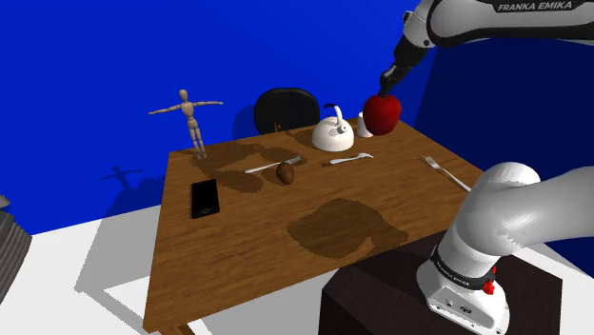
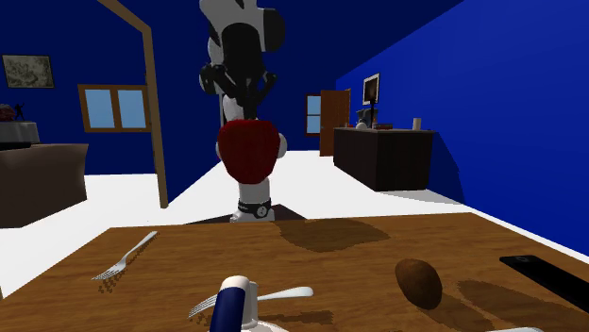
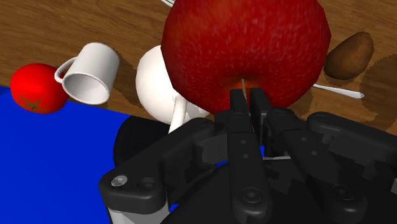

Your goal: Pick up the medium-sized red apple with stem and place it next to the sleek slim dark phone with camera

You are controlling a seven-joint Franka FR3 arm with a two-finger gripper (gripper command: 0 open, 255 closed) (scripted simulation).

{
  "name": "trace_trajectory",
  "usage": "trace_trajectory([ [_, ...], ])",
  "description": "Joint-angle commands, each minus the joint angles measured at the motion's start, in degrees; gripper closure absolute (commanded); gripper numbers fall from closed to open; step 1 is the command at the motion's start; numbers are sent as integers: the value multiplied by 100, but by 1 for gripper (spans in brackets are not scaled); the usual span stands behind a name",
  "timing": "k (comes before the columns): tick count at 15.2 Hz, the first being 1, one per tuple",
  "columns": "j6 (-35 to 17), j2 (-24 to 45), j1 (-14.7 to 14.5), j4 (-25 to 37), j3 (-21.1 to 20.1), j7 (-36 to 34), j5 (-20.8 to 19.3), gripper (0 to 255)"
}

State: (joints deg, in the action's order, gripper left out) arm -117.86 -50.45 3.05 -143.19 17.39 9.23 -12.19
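Jaws nearly closed, pinching the glossy round red apple (image 1: 383, 114) at its top, aloft over the far right of the brown wooden counter (image 1: 257, 247) in the shoulder view.
The apple hangs well apart from the flat slim black phone (image 1: 205, 198), which lies on the counter toward that view's left. I'd judge the fruit firm, fairly weighty and smooth-skinned, so a narrow pinch by the stem looks slip-prone. Its broad middle would be safer. The only readable lettering is "FRANKA EMIKA" on the white arm (image 1: 495, 24).
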Motion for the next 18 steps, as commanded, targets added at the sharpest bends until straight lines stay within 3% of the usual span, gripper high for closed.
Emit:
trace_trajectory([
  [1,-86,186,-94,80,-157,-187,76,255],
  [9,-543,1300,-489,642,-918,-1113,376,255],
  [18,-784,2784,-756,1790,-1664,-2066,461,255],
])
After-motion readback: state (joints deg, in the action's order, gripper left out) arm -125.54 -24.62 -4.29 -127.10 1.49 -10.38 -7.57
